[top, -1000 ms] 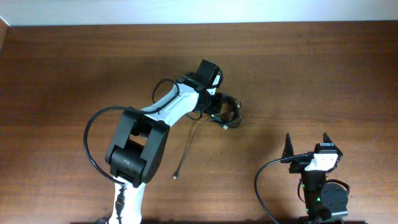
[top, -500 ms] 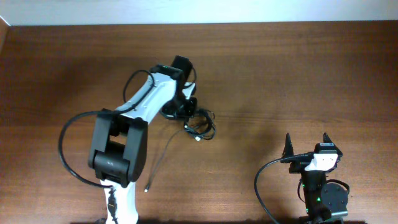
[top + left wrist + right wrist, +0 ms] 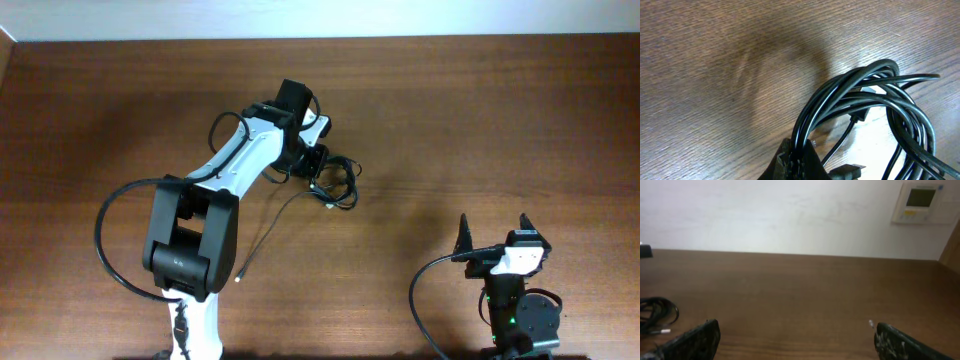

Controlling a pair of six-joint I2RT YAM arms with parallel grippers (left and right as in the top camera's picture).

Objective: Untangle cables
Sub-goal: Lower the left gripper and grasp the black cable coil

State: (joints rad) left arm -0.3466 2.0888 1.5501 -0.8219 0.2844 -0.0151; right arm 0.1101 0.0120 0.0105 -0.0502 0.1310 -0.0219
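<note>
Left gripper (image 3: 313,172) was pinched shut on the cables (image 3: 338,186). Bundle sat mid-table (image 3: 480,110) on its right-arm side, w/ loose strand (image 3: 265,235) running back toward left base. Right gripper (image 3: 493,232) was wide open & empty, well apart, so left was nearer.

Brown wood table (image 3: 520,120), white wall (image 3: 765,215) behind it, small white panel (image 3: 922,202) with screen on the wall

Open tabletop (image 3: 420,140) — between cables (image 3: 338,186) and right claw (image 3: 493,222)
</note>
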